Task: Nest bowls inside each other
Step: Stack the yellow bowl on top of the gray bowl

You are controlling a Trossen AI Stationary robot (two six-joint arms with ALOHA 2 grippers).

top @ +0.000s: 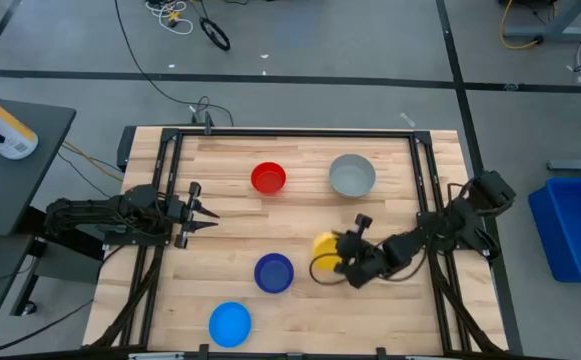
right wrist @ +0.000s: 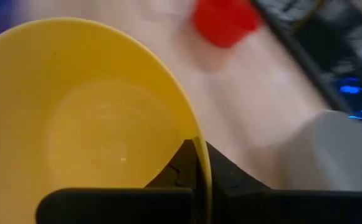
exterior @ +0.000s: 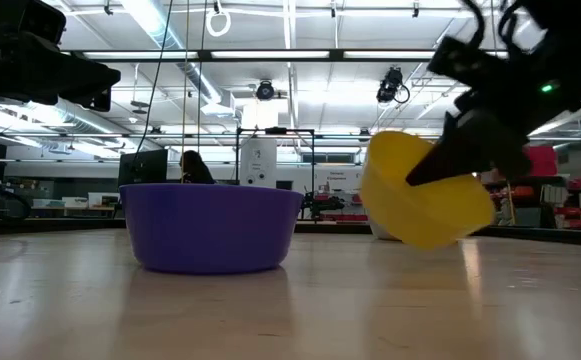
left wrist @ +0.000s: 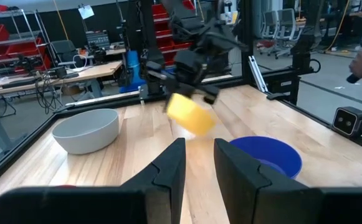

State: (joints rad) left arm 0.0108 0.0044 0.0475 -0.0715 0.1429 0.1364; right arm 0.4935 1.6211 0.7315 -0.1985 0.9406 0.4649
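My right gripper (top: pixel 342 262) is shut on the yellow bowl (top: pixel 324 246), right of the table's middle. The dark blue bowl (top: pixel 274 272) rests on its base just left of it. The red bowl (top: pixel 268 178) and the grey bowl (top: pixel 352 174) stand toward the far edge, and the light blue bowl (top: pixel 230 323) stands by the near edge. My left gripper (top: pixel 208 216) waits at the left side, pointing level toward the middle, its fingers a little apart with nothing between them. My right gripper holds the yellow bowl by its rim (right wrist: pixel 193 134), with one finger (right wrist: pixel 174 169) inside the bowl and the other (right wrist: pixel 230 173) outside the wall. It comes from the table's right, slanting down. The bowl (exterior: pixel 420 195) is tilted and looks lifted clear of the table.
Black rails (top: pixel 170 190) run along the table's left and right sides. The wood between the red bowl and the dark blue bowl (exterior: pixel 210 225) is bare. A blue bin (top: pixel 575 225) stands off the table to the right.
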